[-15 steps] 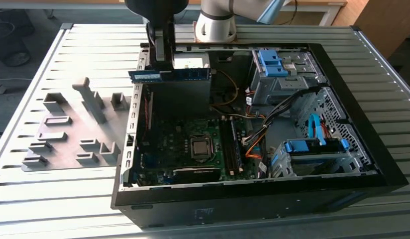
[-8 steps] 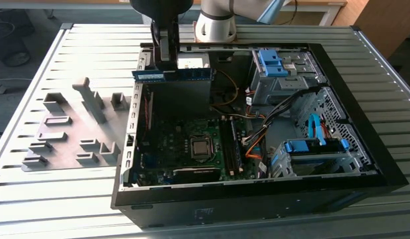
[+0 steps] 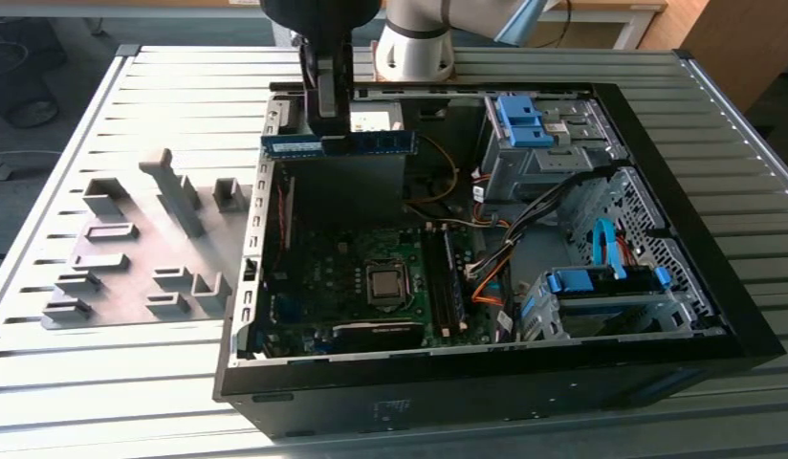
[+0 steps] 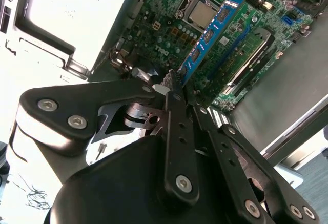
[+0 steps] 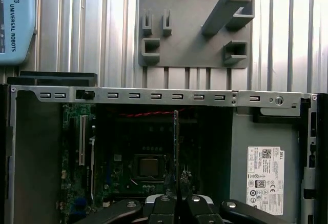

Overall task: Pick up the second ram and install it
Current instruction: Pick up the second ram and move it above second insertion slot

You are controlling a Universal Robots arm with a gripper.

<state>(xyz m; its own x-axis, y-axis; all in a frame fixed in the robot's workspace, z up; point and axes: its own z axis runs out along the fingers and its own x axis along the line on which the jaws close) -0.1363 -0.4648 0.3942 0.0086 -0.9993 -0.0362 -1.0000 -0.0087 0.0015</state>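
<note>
Where the exterior view takes in its whole length, the long, thin blue-green circuit-board ram stick (image 3: 382, 143) hangs level in the air over the open black computer case (image 3: 496, 392), well clear of the green motherboard (image 3: 330, 287) on the case floor. The black end effector (image 3: 329, 132) has its jaws closed on the stick near its middle. The second wrist view gives the grip close up: the fingers (image 4: 174, 111) are pinched together on one edge, the stick's dark chips face the camera, and the square metal processor (image 4: 200, 14) lies beyond. The first wrist view has the stick edge-on as a thin line, with the grey plastic fixture plate (image 5: 195, 24) lying on the ribbed metal bench (image 5: 113, 29) past the case rim.
</note>
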